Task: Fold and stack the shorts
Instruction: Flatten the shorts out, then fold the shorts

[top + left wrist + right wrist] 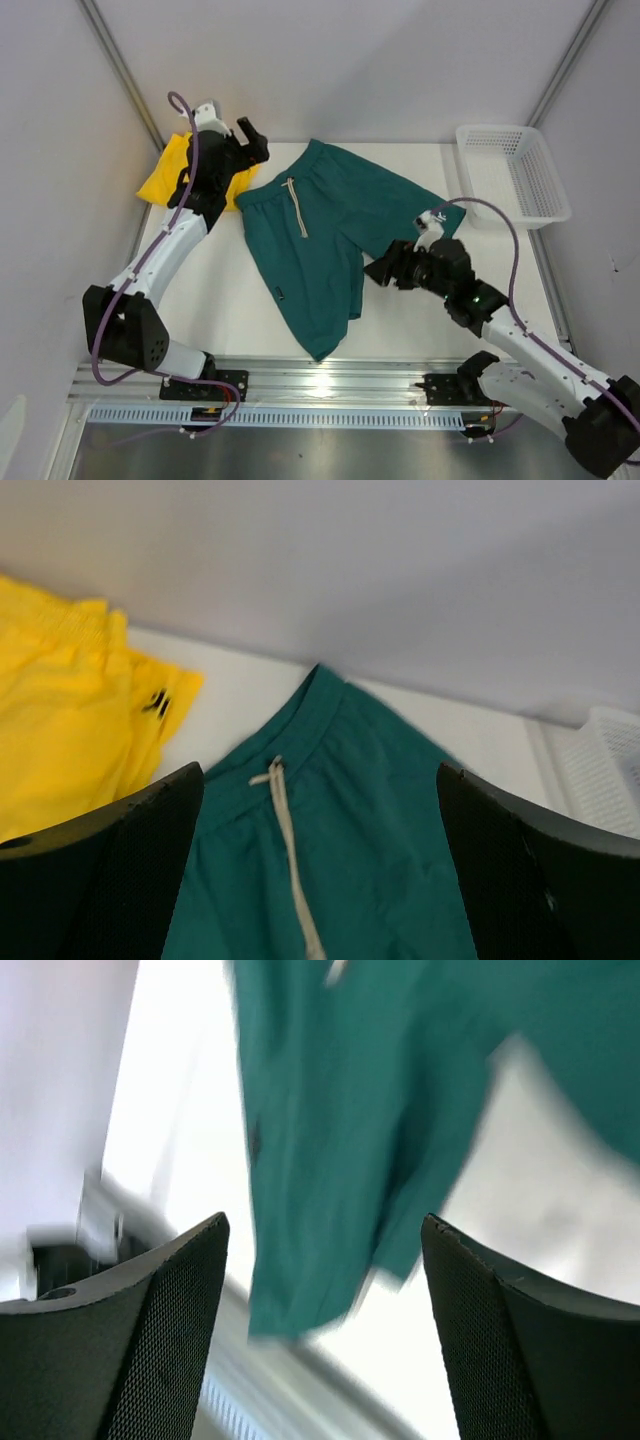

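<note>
Left pincer (255, 140) hangs over the left end of the teal shorts' (310, 230) waistband. Its jaws are spread wide and empty; the left wrist view shows the teal fabric and the cream drawstring (290, 850) in the gap between the two fingers (110, 880), with no contact visible.

Yellow shorts (160, 180) lie bunched to the left of the teal shorts, at the far-left corner of the table (220, 280), partly under the left arm. Whether they are neatly folded cannot be told. Judgement: they are parked there to serve as the base of the stack.

Teal shorts lie spread flat, waistband toward the far-left and both legs fanned toward the near-right. Judgement: this flat layout exposes the waistband corner and a leg hem, one for each arm, so the fold is not yet started.

Right pincer (388, 268) sits at the right edge of the teal shorts, at the gap between the two legs. Its jaws are also spread wide with nothing gripped. The right wrist view is blurred; it shows a teal leg (320, 1110) beyond the fingertips (200, 1260), not between them.

White mesh basket (510, 170) stands just to the right of the teal shorts and plays no part in the current step.
</note>
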